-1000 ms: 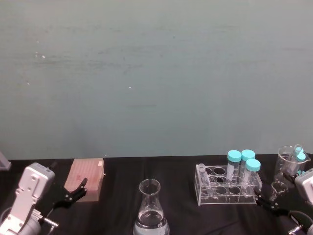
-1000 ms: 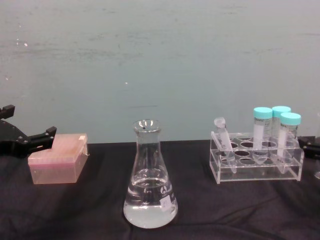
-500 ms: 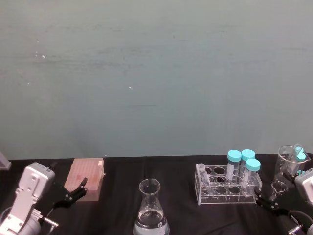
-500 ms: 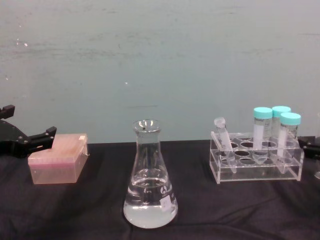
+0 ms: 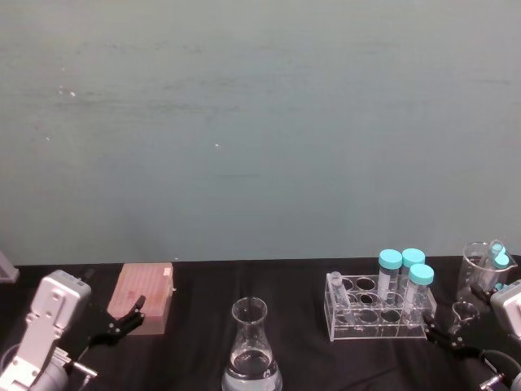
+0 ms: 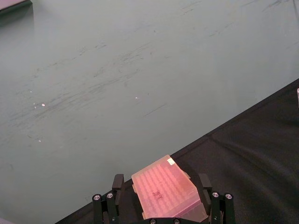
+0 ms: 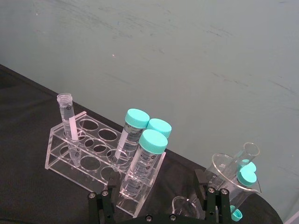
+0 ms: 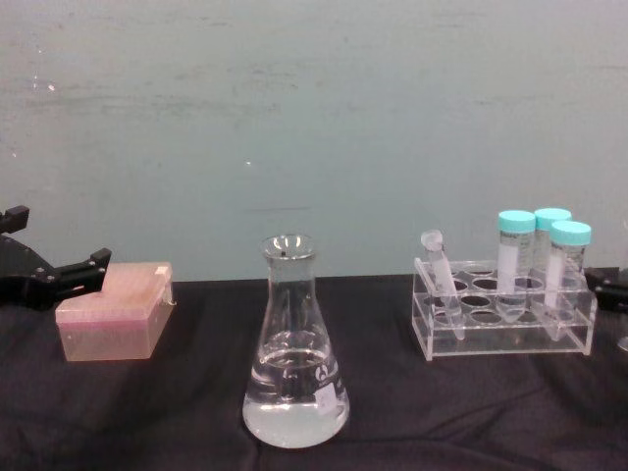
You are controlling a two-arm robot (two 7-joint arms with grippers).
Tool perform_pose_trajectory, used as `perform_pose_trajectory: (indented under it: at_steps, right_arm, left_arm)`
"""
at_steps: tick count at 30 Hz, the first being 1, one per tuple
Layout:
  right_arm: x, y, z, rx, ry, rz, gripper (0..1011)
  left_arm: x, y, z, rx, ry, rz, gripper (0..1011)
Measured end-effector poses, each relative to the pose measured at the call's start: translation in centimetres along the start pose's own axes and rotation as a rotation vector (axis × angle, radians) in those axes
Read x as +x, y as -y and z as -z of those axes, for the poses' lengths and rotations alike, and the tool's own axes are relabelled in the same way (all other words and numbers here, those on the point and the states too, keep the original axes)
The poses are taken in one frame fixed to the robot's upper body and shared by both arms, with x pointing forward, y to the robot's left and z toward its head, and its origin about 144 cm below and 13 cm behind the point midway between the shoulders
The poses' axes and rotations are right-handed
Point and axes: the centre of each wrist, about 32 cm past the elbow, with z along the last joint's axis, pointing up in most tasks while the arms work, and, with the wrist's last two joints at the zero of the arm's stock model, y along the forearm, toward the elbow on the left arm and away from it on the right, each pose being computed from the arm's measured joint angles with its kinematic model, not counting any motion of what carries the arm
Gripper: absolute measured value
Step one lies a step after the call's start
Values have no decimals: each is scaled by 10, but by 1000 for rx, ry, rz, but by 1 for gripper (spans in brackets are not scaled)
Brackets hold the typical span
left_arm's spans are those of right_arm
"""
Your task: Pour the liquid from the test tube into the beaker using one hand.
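The test tube [image 8: 439,282] is a slim clear tube without a cap, leaning in the left end of the acrylic rack [image 8: 505,329]; it also shows in the head view [image 5: 335,288] and the right wrist view [image 7: 67,116]. I cannot make out the liquid inside it. The beaker [image 8: 294,358], a clear conical flask, stands at centre front [image 5: 251,352] with clear liquid in its base. My right gripper [image 7: 156,181] is open, low beside the rack's right end [image 5: 446,331]. My left gripper [image 5: 122,321] is open at the far left, just before a pink box.
A pink tip box [image 8: 113,312] lies at the left, seen between the left fingers [image 6: 164,189]. Three teal-capped tubes [image 8: 535,257] stand in the rack's right end. A glass cup [image 5: 482,275] holding more capped tubes sits at the far right. A teal wall rises behind the black table [image 8: 412,412].
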Motion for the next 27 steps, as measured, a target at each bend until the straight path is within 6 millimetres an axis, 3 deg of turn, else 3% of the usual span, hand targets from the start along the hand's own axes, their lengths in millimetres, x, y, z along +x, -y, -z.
perform_pose_trajectory:
  at_steps: [18,27]
  right_arm:
    - [1,-3,-2,90,-17,-83,1003]
    - [-5,-25,-17,166,-12,-211,1003]
  left_arm:
    - [0,0,0,0,0,0,1000]
    - [0,0,0,0,0,0,1000]
